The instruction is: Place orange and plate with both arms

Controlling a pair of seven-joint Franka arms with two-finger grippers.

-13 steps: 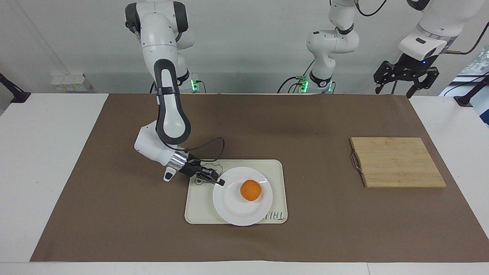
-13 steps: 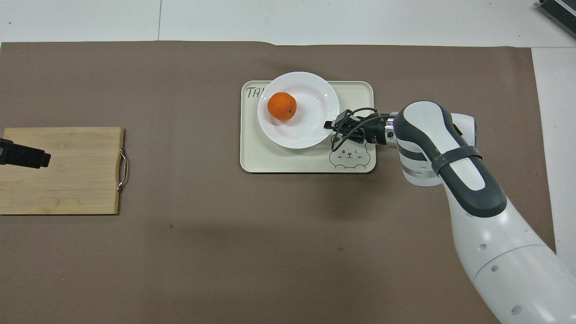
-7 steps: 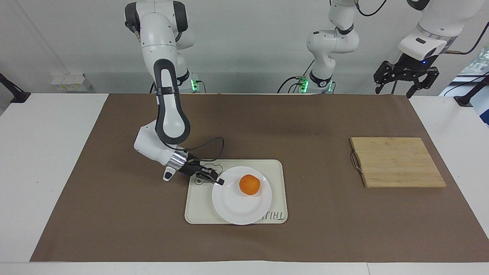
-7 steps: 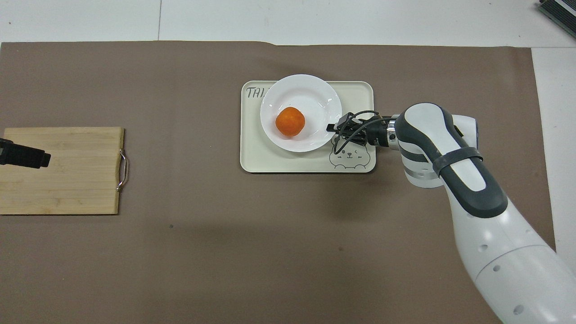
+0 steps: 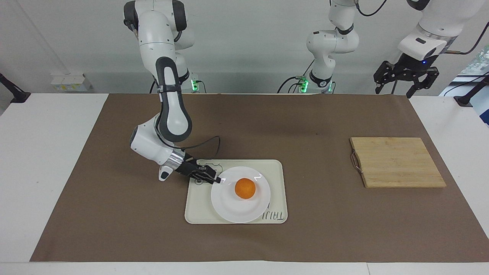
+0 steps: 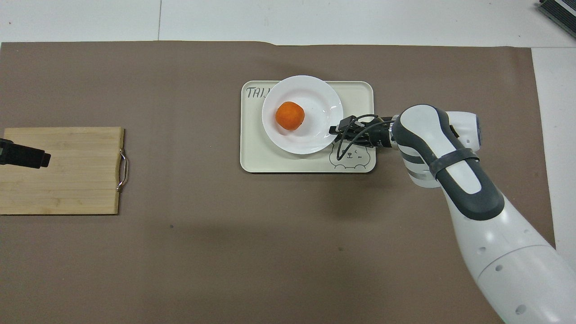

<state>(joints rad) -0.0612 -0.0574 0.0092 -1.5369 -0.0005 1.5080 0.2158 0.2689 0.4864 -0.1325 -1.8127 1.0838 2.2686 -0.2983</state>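
Since a second ago, shifted a little toward the right arm's end of the tray: the plate, now flat on the tray. Still a little off the plate's middle: the orange. Right gripper low at the plate's rim on the side nearer the robots, over the tray's bear drawing; cannot tell whether loosened or clamped on the rim. Left gripper spread wide, waiting high up, over the wooden cutting board as seen from overhead.
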